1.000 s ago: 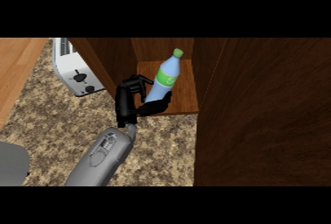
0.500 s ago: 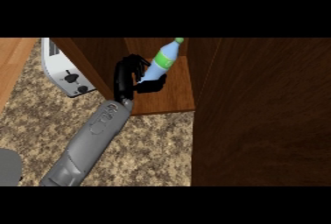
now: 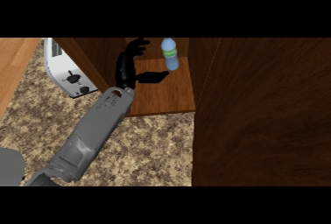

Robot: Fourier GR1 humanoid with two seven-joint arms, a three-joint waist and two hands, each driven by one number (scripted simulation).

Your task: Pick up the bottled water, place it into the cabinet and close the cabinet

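at the far left a strip of light wooden surface (image 3: 16, 65) borders the speckled granite counter (image 3: 142, 148). on the counter, just left of the cabinet, stands a white toaster (image 3: 68, 72) with dark knobs on its near face; no writing on it can be read. a grey forearm (image 3: 90, 135) rises from the lower left corner toward the cabinet, and at the bottom left edge a grey rounded shape (image 3: 9, 168) shows, too little of it to name.

the forearm ends in the black hand (image 3: 129, 70), which from the view alone cannot be told as left or right with certainty; it comes in from the left side. its fingers are spread wide and straight, thumb out toward the right, holding nothing.

just right of the fingers, apart from them, the bottled water (image 3: 170, 53) stands upright on the wooden shelf (image 3: 165, 94) of the cabinet, toward its far part. the bottle is pale blue with a green label; the label's writing is too small to read.

to the right the dark brown cabinet door (image 3: 265, 109) fills the view, standing open.
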